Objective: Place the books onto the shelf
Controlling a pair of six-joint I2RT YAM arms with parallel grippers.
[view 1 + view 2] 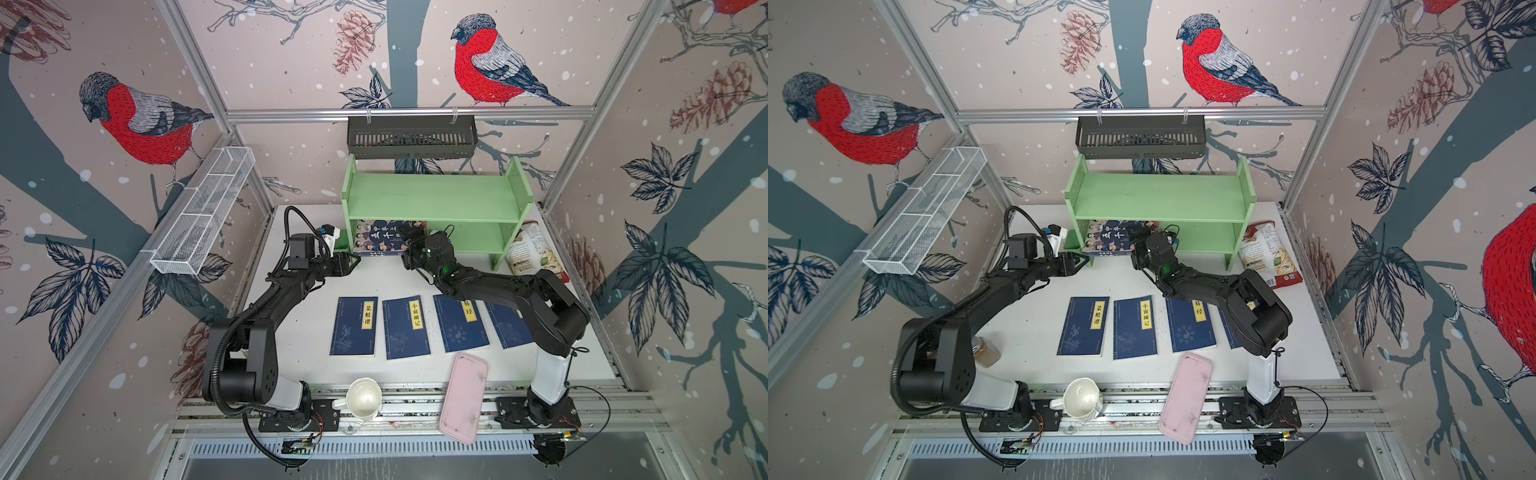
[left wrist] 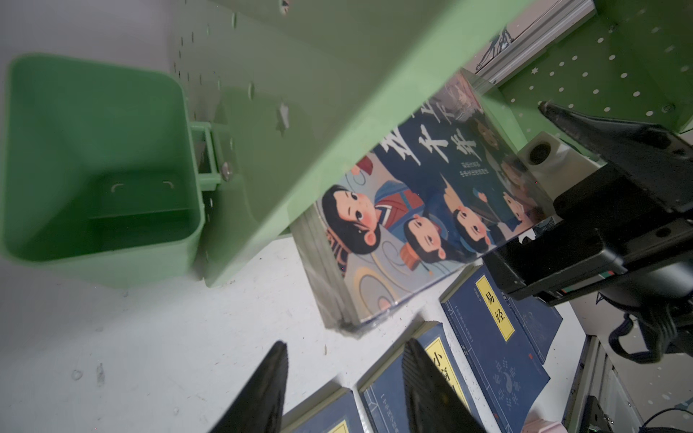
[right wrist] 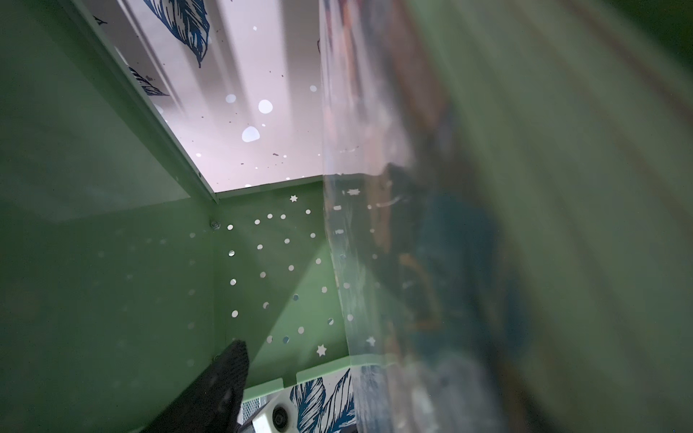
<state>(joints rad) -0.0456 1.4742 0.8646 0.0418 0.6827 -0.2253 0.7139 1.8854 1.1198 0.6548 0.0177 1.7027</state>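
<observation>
Cartoon book point(image 1: 384, 235): partly inside lower tier of shelf point(image 1: 432, 195), left end, front corner jutting over bench point(image 1: 307, 328). Thick, stiff, glossy-wrapped; probably heavy and slippery, so pinch across thickness at exposed edge. Right end effector point(image 1: 409, 245) wide, straddling its side; left end effector point(image 1: 355, 262) part-open, empty.

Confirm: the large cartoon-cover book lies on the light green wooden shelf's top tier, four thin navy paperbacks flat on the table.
Wrong tier: both top views show the cartoon-cover book in the lower tier of the shelf. The navy paperbacks do lie flat on the table.
</observation>
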